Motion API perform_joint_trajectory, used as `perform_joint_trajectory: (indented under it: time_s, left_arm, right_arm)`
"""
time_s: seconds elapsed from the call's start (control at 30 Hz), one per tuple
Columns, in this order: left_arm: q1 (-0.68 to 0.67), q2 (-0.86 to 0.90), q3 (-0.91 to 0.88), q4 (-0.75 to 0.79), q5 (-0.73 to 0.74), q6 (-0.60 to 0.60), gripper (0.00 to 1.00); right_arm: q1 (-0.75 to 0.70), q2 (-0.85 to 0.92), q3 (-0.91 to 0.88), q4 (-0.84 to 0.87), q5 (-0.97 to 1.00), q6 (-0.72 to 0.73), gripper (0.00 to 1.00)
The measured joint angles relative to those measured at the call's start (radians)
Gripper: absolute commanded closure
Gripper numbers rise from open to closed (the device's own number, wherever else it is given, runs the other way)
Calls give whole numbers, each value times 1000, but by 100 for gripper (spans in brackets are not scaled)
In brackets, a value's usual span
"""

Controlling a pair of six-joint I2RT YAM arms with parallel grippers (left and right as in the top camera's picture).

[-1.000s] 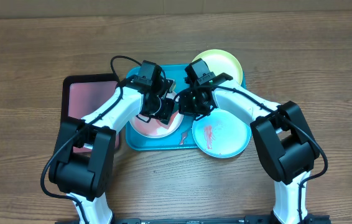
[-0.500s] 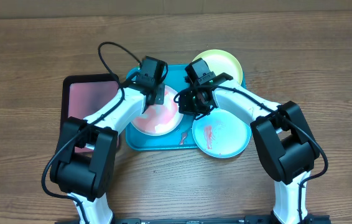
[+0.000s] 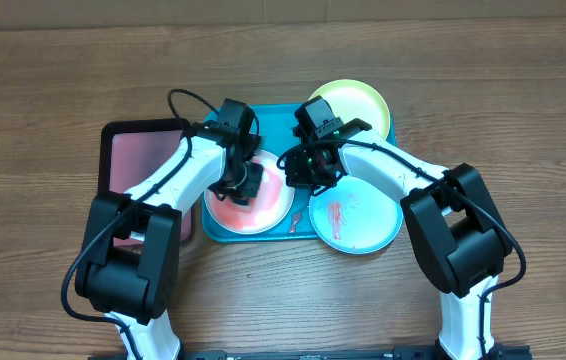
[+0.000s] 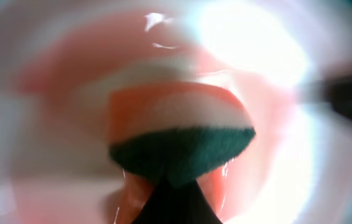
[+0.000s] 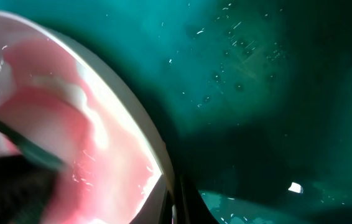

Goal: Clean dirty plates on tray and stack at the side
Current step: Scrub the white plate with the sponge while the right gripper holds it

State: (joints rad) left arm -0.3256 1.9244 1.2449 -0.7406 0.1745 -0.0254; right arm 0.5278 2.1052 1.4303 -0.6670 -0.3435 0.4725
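The white plate [image 3: 263, 208], smeared pink-red, lies on the turquoise tray [image 3: 275, 112]. My left gripper [image 3: 245, 186] is shut on a sponge [image 4: 182, 134] with an orange-white body and a green scrub face, pressed onto the plate's wet inside [image 4: 58, 93]. My right gripper [image 3: 301, 172] is shut on the white plate's right rim [image 5: 140, 127]; its fingers [image 5: 188, 202] show at the bottom of the right wrist view. The mint-blue plate [image 3: 363, 218], with a red smear, overlaps the tray's right front corner. The yellow-green plate [image 3: 358, 102] sits at the tray's far right corner.
A black-rimmed tray with a pinkish inside [image 3: 143, 155] lies to the left of the turquoise tray. Bare wooden table [image 3: 43, 80] surrounds both trays. The tray floor [image 5: 257, 74] is wet with droplets.
My left gripper with the sponge has moved from the plate's far edge toward me onto the plate's middle. The right gripper has stayed at the rim.
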Motion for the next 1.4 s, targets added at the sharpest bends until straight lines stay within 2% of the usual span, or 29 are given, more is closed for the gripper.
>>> perform_joint_trajectory:
  time_s: [0.13,0.27,0.43,0.6,0.73,0.83,0.9,1.07,1.2,1.27,1.4]
  left_arm:
    - [-13,6,-11,144,156,36,96]
    - [-15,9,-16,239,124,-13,96]
    - [-20,9,-16,257,-137,-156,96]
    - [-28,9,-13,125,-466,-330,96]
    - [-28,9,-14,29,-560,-399,96]
    - [-28,9,-14,0,-521,-383,96]
    - [-25,7,-12,-8,-453,-328,96]
    - [6,-4,-7,-7,-116,-110,96]
    - [-6,-2,-10,56,100,-19,96]
    - [-14,2,-10,92,130,-22,96]
    - [-15,6,0,80,91,-82,96]
  right_arm:
    - [-4,0,0,6,3,9,96]
    - [-11,0,0,13,10,20,96]
    - [-10,0,0,15,10,23,96]
    - [-8,0,0,16,6,24,96]
    - [-3,0,0,14,1,24,96]
    - [-3,0,0,12,0,21,96]
    - [-3,0,0,10,2,20,96]
    - [-4,0,0,4,4,16,96]
    - [-4,0,0,3,3,17,96]
    - [-5,0,0,5,4,18,96]
    - [-5,0,0,5,3,21,96]
